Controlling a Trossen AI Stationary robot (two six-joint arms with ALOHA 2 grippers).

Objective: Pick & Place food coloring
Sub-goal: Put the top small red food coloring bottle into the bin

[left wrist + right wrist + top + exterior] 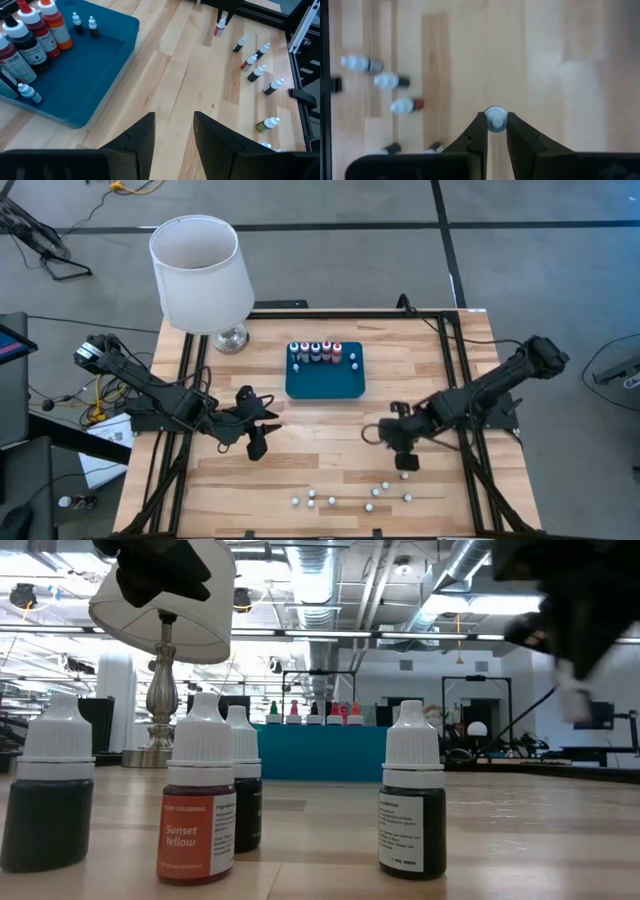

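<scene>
White-capped bottle (495,120) in right hand (495,131)

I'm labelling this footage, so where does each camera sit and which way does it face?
High: overhead, straight down on the table, both arms and the teal tray.
Low: tabletop height, level across past small bottles to the lamp.
Left wrist: on the left arm, past the left end effector, open, toward the tray.
Right wrist: straight down, the right end effector shut on a white-capped bottle.
Shared: the tray shows in high, low and left wrist.
</scene>
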